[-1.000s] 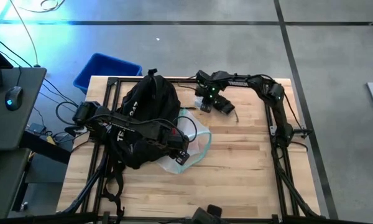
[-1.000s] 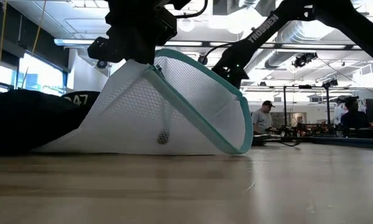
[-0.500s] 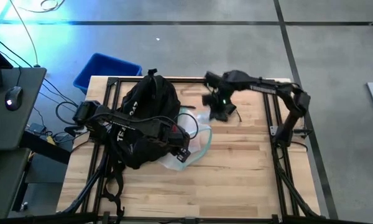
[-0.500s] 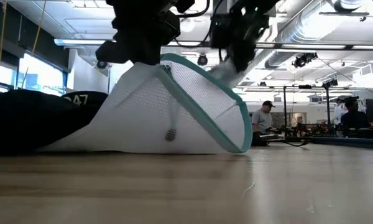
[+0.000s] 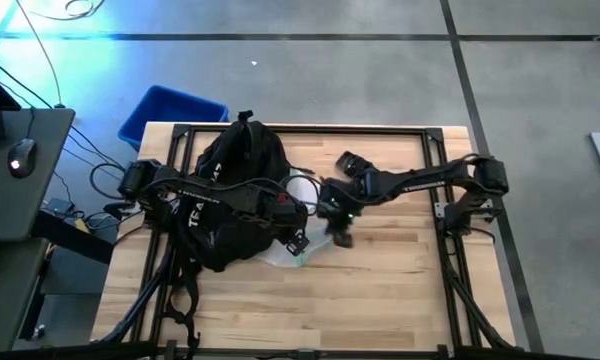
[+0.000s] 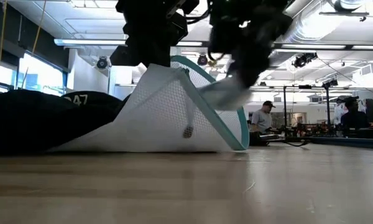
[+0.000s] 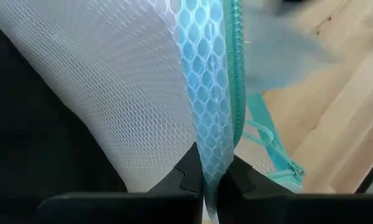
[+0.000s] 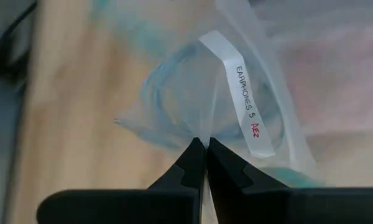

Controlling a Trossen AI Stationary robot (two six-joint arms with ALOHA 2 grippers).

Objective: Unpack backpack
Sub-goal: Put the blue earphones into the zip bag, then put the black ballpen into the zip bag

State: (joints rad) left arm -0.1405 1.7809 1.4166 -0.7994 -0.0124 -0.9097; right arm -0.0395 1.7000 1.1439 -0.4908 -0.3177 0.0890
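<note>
- Grey concrete floor [image 5: 310, 80] crossed by dark lines.
- Wooden table [image 5: 380, 290] (pale butcher-block).
- Blue bin [image 5: 170, 110] just beyond table corner.
- Dark desk [image 5: 10, 190] at one side, mouse [image 5: 20, 162] on top.
- Bright windows [image 6: 34, 74], ceiling ducts [image 6: 317, 28], strip lights [image 6: 90, 42].
- People [image 6: 261, 118] at far benches.

The left arm reached from the table's left edge toward the middle, its wrist turned down. The left gripper [image 5: 296, 240] hung near the table's centre, fingers [image 7: 189, 177] pressed together on a fold of mesh. The right arm stretched low from the right edge, elbow bent by its base, forearm pointing leftward. The right gripper [image 5: 338, 232] sat just beside the left one, its fingers [image 8: 193, 163] closed on thin clear plastic. In the low view both wrists came down from above, close together.
</note>
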